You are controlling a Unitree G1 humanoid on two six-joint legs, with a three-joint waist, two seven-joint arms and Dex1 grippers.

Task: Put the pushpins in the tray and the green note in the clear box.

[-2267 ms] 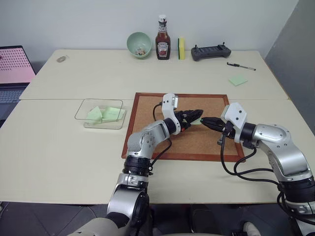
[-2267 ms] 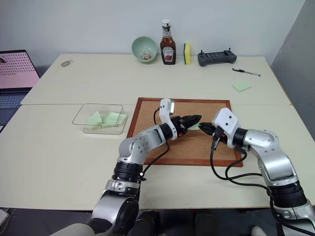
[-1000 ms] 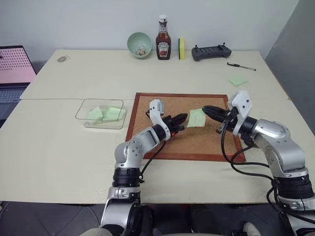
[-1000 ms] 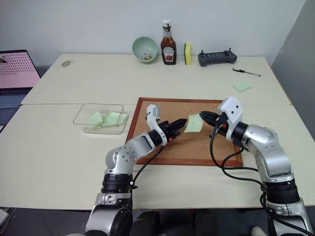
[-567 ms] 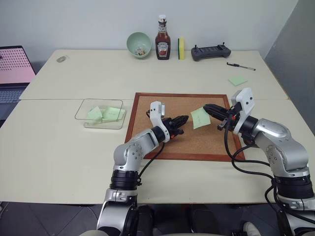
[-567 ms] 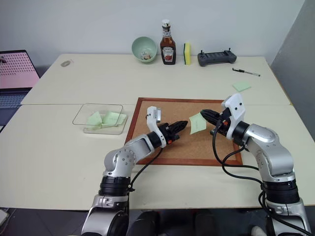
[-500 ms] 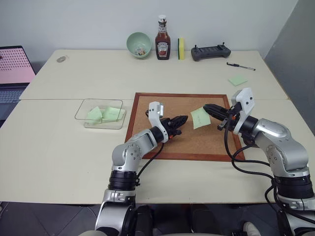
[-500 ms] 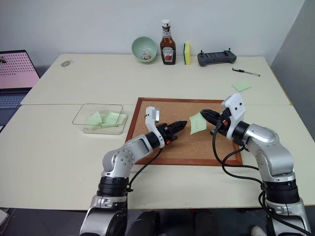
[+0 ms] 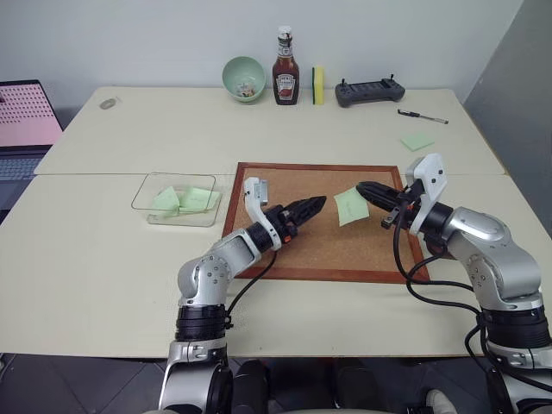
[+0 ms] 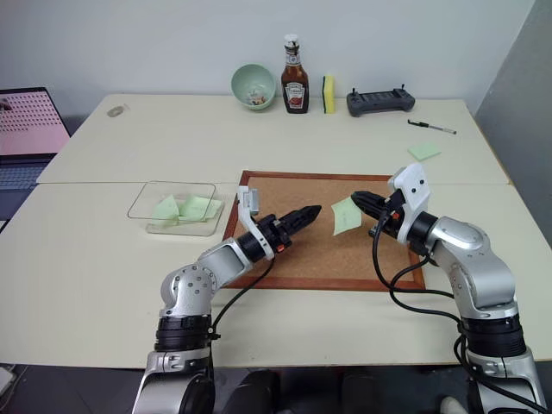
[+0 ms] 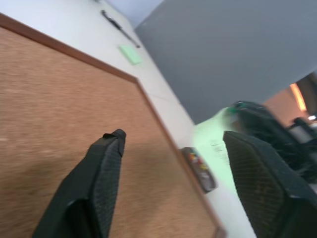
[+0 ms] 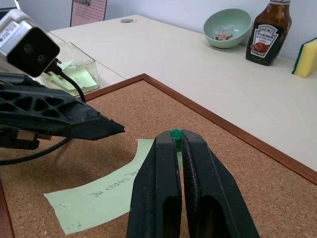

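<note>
Right hand (image 12: pixel 174 144) pinches a green-headed pushpin (image 12: pixel 175 134) through the paper green note (image 12: pixel 106 191); left hand (image 11: pixel 171 144) released.

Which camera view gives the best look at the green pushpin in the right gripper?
The right wrist view shows it best: the green pushpin sits pinched at the tips of the right gripper, with the green note hanging from it. In both eye views the pin is too small to make out. In the left wrist view that gripper is blurred.
</note>
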